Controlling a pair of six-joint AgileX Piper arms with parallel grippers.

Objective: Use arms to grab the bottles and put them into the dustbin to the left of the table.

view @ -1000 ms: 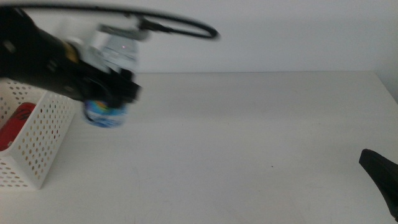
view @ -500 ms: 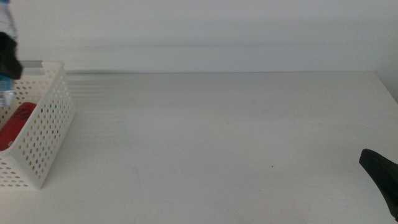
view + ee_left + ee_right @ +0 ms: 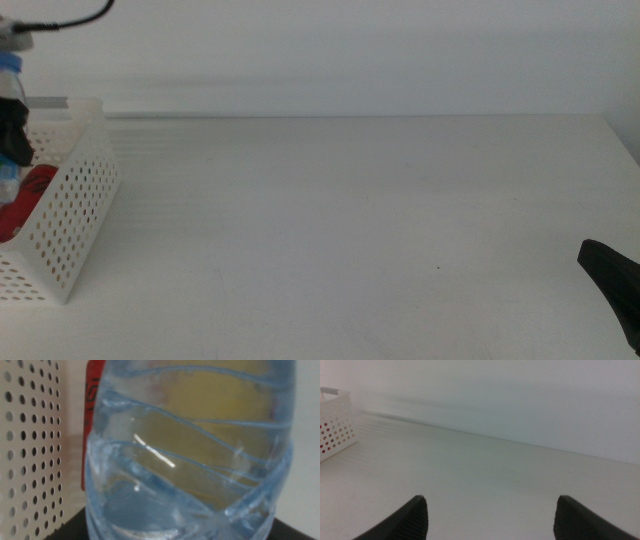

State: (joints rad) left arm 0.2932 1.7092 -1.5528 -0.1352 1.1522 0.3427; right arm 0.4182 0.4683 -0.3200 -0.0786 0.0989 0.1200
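- The bin is sitting at the far left of the table, its holed wall also showing in the left wrist view.
- The left gripper is hanging over the bin at the picture's left edge, largely cut off; it seems to be gripping the water bottle, though the jaws themselves are mostly hidden.
- The water bottle is filling the left wrist view, clear and ribbed; its blue cap is peeking out above the gripper in the middle view.
- The can is lying inside the bin, showing red behind the water bottle and through the bin's holes.
- Yellow is glowing through the clear bottle, probably the yellow bottle in the bin.
- The right gripper is waiting high over the table's right side, well apart from the bin, jaws spread wide and holding nothing.
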